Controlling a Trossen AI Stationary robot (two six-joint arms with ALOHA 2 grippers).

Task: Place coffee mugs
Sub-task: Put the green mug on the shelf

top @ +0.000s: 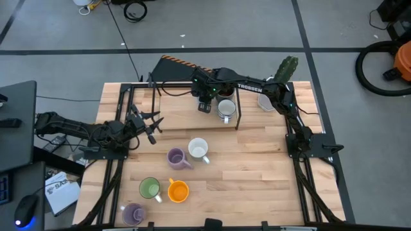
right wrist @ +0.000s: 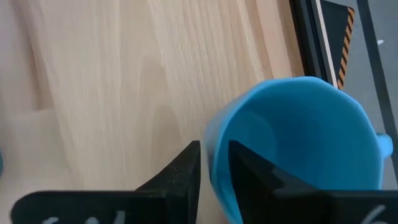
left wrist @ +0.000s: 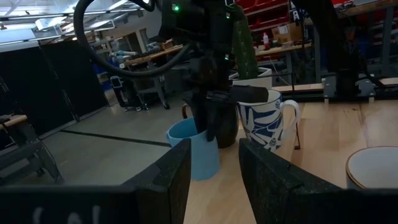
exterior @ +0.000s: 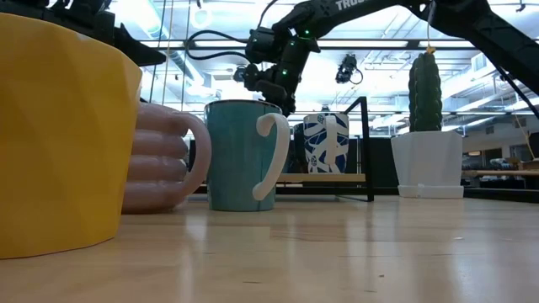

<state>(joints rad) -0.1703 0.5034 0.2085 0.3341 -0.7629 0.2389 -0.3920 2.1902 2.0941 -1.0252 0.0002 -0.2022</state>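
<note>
The right hand (top: 205, 101) hangs over the far edge of the wooden surface (top: 257, 186), near its middle. Its two fingers (right wrist: 180, 171) straddle the rim of the blue mug (right wrist: 298, 143), one outside the wall and one inside; the gap is narrow, and whether they actually pinch the rim I cannot tell for sure. The mug stands at that far edge, just beside a dark mug (left wrist: 225, 121) and a white mug with blue leaf pattern (left wrist: 264, 121). The left hand (top: 149, 125) waits near the left edge, fingers apart and empty. Five other mugs sit toward the near-left corner: white (top: 198, 149), purple (top: 176, 158), green (top: 149, 188), orange (top: 178, 191), and another purple (top: 133, 213).
</note>
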